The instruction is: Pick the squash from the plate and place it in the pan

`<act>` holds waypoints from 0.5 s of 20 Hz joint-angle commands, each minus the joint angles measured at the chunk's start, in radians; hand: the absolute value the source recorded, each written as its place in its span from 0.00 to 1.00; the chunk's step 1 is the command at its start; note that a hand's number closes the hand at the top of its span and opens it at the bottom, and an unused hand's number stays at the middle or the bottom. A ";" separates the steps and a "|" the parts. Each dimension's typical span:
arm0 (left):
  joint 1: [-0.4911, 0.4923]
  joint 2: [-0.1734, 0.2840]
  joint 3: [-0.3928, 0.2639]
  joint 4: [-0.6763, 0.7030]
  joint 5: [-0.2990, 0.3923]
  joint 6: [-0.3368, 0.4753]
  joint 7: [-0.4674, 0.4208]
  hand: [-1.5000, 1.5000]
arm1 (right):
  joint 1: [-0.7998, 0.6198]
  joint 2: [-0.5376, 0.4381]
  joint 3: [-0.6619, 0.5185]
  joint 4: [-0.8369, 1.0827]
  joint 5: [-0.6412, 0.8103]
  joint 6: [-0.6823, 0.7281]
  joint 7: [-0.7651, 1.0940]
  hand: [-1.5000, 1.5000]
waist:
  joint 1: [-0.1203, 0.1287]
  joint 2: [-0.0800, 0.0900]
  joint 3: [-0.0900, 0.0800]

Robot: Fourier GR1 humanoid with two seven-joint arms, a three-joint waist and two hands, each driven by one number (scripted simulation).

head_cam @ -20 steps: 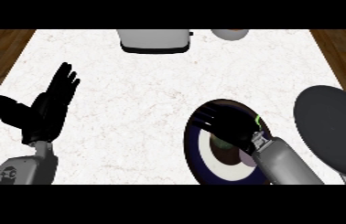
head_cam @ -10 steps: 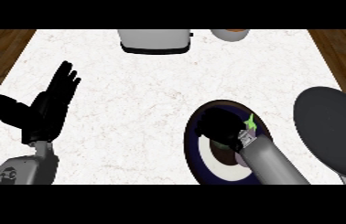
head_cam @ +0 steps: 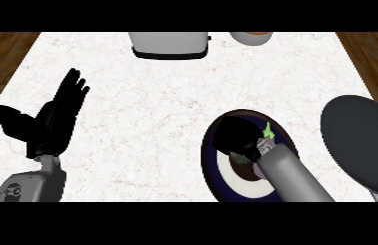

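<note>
Squash [head_cam: 266,131] mostly hidden under right hand [head_cam: 238,135], only green stem showing; pan [head_cam: 356,134] cut by right edge; plate [head_cam: 221,170] partly covered.

we have two smooth grey forearms, rounded like tubes, each ending in a matte black hand. our left hand [head_cam: 52,120] shows long black fingers and a thick thumb above a narrow grey wrist, with a small round marking on the forearm below. our right hand [head_cam: 238,135] is a dark mass.
</note>
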 commanded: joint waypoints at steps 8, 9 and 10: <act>0.033 0.011 0.045 0.029 -0.005 0.004 -0.025 0.50 | 0.156 0.079 -0.253 -0.153 -0.065 -0.056 0.307 1.00 | -0.068 0.001 0.009; 0.025 0.018 0.049 0.000 -0.001 0.013 0.006 0.50 | 0.175 0.074 -0.329 -0.151 -0.077 -0.065 0.377 1.00 | -0.085 -0.006 0.010; 0.047 0.012 0.058 -0.001 0.004 0.017 -0.009 0.50 | 0.213 0.072 -0.379 -0.153 -0.072 -0.076 0.450 1.00 | -0.101 -0.009 0.010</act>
